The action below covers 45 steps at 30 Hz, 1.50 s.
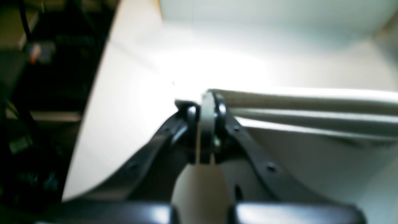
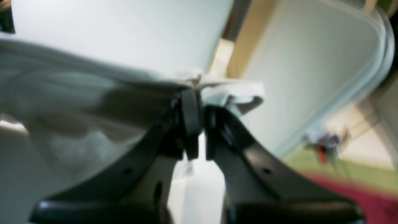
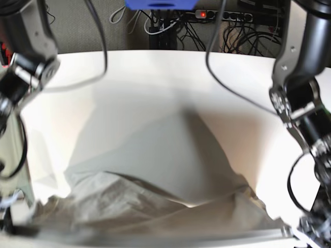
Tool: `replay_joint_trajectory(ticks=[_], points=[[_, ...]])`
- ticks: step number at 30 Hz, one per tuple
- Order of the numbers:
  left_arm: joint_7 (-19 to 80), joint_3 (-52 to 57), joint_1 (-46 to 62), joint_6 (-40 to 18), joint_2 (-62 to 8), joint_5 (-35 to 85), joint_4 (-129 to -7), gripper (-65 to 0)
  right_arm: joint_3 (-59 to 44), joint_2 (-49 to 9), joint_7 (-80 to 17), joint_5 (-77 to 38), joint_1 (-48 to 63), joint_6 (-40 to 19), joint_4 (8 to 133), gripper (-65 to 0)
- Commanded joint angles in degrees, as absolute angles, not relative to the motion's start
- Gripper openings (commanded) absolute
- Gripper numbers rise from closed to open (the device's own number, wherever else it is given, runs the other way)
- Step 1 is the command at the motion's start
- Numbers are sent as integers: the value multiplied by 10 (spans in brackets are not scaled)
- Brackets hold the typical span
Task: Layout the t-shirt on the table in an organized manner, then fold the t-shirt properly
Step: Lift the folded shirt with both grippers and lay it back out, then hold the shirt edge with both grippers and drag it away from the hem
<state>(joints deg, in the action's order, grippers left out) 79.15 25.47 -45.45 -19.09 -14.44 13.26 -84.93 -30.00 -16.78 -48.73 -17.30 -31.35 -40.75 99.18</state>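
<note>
The light grey-beige t-shirt (image 3: pixel 155 206) hangs stretched and wrinkled across the near edge of the white table (image 3: pixel 155 82), lifted at both ends. In the left wrist view my left gripper (image 1: pixel 206 101) is shut on a bunched edge of the t-shirt (image 1: pixel 311 109), which runs taut to the right above the table (image 1: pixel 124 109). My right gripper (image 2: pixel 199 93) is likewise shut on the t-shirt (image 2: pixel 77 102), whose cloth sags away to the left. The base view cuts off both grippers at its bottom corners.
Both arms stand at the table's sides, one arm (image 3: pixel 26 57) at the left and the other arm (image 3: pixel 302 98) at the right. Cables (image 3: pixel 222 31) and a power strip lie behind the far edge. A pale rounded panel (image 2: pixel 311 62) shows beyond my right gripper.
</note>
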Motion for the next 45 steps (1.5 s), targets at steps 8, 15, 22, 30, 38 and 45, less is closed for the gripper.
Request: replay_joint_trajectory(ticks=[8, 15, 22, 30, 38, 45], points=[[800, 257, -278, -186, -168, 110, -911, -647, -298, -118, -397, -169, -63, -400, 1064, -650], [800, 255, -161, -186, -169, 110, -894, -647, -296, -106, -373, -168, 37, -400, 1062, -650], [800, 257, -124, -187, -182, 110, -869, -645, -297, -134, -375, -167, 78, -400, 1062, -650], [800, 258, -95, -187, -189, 111, -869, -417, -258, -170, -375, -167, 124, -400, 1063, -541], [800, 259, -84, -194, -189, 111, -899, -234, -253, -176, -375, -167, 120, -400, 1068, -304], [800, 261, -44, -243, -189, 110, -948, -233, -264, -174, -373, -167, 145, -400, 1068, -264]])
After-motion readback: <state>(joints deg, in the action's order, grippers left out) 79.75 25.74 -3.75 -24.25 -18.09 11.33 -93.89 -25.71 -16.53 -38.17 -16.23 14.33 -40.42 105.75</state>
